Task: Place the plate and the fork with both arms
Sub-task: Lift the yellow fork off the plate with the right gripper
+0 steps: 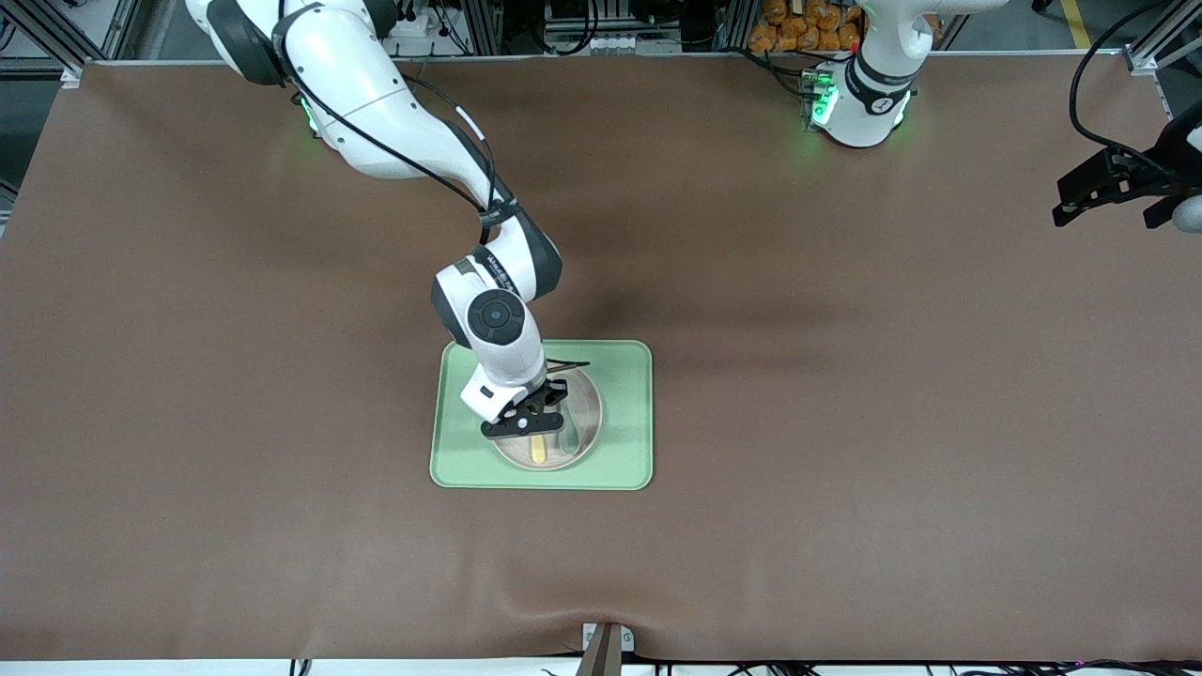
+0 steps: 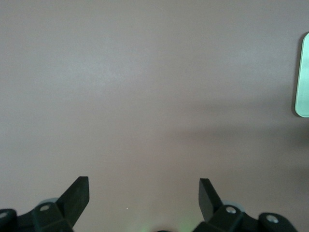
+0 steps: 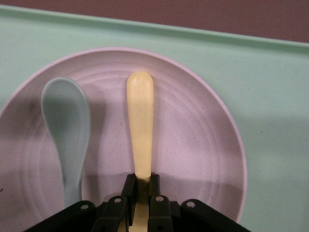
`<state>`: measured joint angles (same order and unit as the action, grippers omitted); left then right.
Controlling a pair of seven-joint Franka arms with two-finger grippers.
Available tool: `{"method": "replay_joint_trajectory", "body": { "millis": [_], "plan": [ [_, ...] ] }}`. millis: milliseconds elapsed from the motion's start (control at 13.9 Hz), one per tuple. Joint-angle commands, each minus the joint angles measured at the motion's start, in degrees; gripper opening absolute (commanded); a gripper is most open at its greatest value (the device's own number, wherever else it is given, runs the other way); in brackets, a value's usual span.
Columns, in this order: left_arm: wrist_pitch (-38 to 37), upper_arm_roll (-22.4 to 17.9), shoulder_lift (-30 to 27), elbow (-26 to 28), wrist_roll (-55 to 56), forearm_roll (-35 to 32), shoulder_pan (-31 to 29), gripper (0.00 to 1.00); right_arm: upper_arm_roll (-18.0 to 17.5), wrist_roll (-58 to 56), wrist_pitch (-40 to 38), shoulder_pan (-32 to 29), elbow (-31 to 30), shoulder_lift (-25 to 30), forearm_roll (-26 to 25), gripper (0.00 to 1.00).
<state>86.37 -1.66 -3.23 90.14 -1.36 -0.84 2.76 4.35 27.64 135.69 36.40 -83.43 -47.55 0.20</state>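
The round off-white plate (image 1: 588, 413) (image 3: 203, 145) sits on the light-green tray (image 1: 624, 376) (image 3: 270, 96) near the table's middle. On the plate lie a grey-green spoon (image 3: 67, 125) and the pale-yellow fork (image 1: 539, 449) (image 3: 141, 121). My right gripper (image 1: 533, 428) (image 3: 141, 186) is low over the plate, shut on the fork's stem. The fork's rounded handle end sticks out past the fingers, and its tines are hidden under the gripper. I cannot tell whether the fork still touches the plate. My left gripper (image 1: 1103, 216) (image 2: 144, 193) waits open and empty over bare table at the left arm's end.
The brown table mat (image 1: 845, 422) spreads wide around the tray. An edge of the tray (image 2: 303, 77) shows in the left wrist view. The two arm bases stand along the table's edge farthest from the front camera.
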Motion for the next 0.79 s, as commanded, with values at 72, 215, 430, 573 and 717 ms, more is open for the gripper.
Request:
{"method": "replay_joint_trajectory", "body": {
  "millis": [72, 215, 430, 573, 717],
  "plan": [
    [0.0, -0.1, 0.5, -0.1, -0.3, 0.8, -0.2, 1.0, -0.7, 0.5, -2.8, -0.7, -0.1, 2.8, -0.3, 0.0],
    [0.0, -0.1, 0.6, -0.1, -0.1, 0.8, -0.2, 1.0, -0.7, 0.5, -4.3, -0.7, -0.1, 4.1, -0.3, 0.0],
    [0.0, 0.0, 0.8, 0.0, 0.3, 0.8, -0.1, 1.0, -0.7, 0.4, -5.5, -3.1, -0.2, 5.6, 4.3, 0.0],
    [0.0, 0.0, 0.8, -0.1, 0.5, 0.8, -0.1, 1.0, -0.8, 0.0, -6.3, -6.0, -0.3, 6.3, 6.3, 0.0],
    [0.0, 0.0, 0.9, 0.0, 0.3, 0.8, -0.1, 1.0, -0.8, -2.9, -9.9, -9.3, -0.3, 6.6, 6.3, 0.0]
  ]
}}
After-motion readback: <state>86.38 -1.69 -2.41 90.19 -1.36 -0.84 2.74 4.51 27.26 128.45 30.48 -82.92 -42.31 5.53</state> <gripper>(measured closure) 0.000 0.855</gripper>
